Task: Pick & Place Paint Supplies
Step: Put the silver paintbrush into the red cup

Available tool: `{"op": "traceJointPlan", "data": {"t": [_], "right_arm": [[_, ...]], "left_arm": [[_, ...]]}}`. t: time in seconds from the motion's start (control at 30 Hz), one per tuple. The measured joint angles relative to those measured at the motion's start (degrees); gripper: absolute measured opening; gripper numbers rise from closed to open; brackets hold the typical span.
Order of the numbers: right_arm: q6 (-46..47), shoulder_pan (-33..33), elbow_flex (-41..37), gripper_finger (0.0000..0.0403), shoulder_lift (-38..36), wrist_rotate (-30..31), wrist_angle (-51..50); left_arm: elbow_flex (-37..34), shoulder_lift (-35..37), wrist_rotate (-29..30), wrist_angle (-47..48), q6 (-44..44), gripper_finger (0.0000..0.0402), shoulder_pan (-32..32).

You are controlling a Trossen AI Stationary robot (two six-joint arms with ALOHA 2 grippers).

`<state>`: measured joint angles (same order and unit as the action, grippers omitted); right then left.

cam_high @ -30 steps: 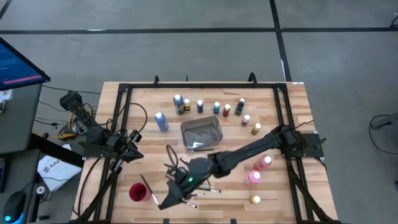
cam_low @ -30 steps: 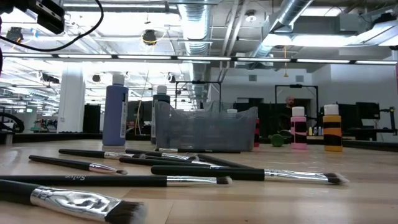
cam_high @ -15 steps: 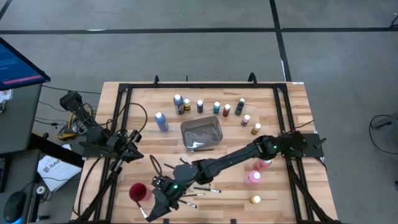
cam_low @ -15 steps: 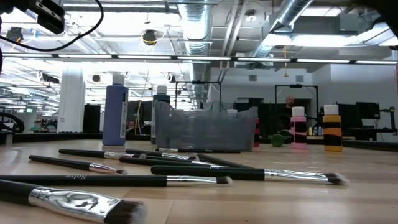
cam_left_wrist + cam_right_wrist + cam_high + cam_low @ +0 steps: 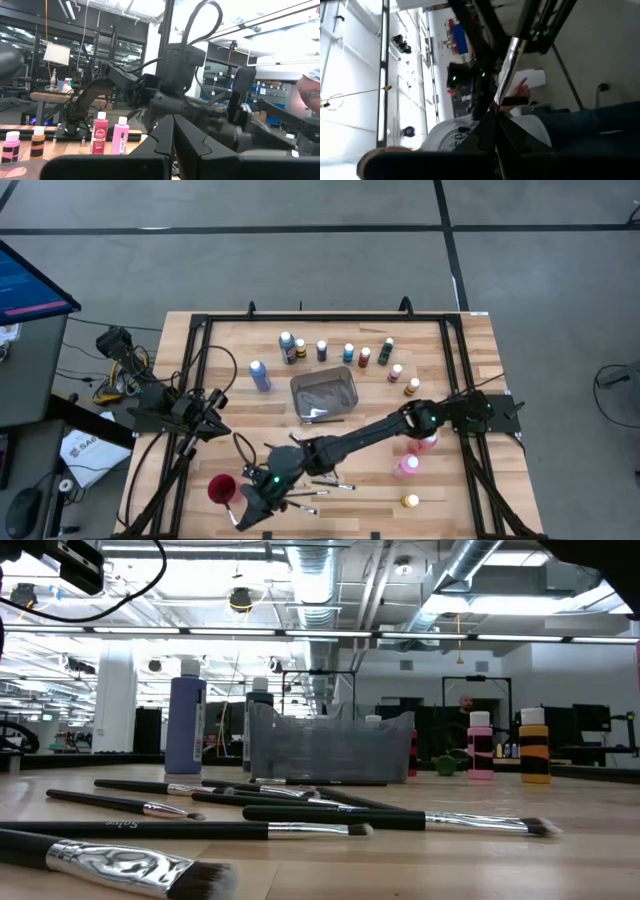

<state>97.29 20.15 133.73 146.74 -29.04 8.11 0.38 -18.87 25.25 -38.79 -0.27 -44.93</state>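
Several thin dark paintbrushes [image 5: 322,482] lie flat on the wood near the front edge and show close up in the low view [image 5: 300,812]. Small paint bottles [image 5: 348,352] stand in a row at the far side. A blue one [image 5: 259,375] stands left of the grey tray [image 5: 324,394], and pink ones [image 5: 407,465] stand at the right. My right gripper [image 5: 243,508] reaches to the near left beside the red cup [image 5: 220,488], shut on one paintbrush [image 5: 511,55]. My left gripper [image 5: 210,420] waits shut at the table's left. My right gripper pinches the paintbrush by its bristle end between its two shut fingers. The dark handle sticks out past the fingertips, clear of the table. The gripper comes in about level from the table's right side.
A black frame [image 5: 300,317] runs around the tabletop, and cables loop at the left [image 5: 215,365]. A yellow bottle [image 5: 410,501] stands near the front right. A person [image 5: 485,131] is in the room beyond the near edge.
My right gripper has gone down and toward the table's left edge, carrying the paintbrush to beside the red cup. The brushes on the table have stayed where they were.
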Motion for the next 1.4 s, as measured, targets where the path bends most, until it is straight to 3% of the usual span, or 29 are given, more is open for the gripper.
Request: {"op": "traceJointPlan", "data": {"t": [0.83,1.4], "right_arm": [[-5.5,-1.4,0.0,0.0,0.1,-0.8,-5.4],[-2.8,-1.1,-0.1,0.0,2.6,-2.5,-0.9]], "left_arm": [[0.0,0.0,0.0,-0.1,0.0,0.0003,0.0],[0.0,0.0,0.0,-0.2,0.0,0.0003,0.0]]}}
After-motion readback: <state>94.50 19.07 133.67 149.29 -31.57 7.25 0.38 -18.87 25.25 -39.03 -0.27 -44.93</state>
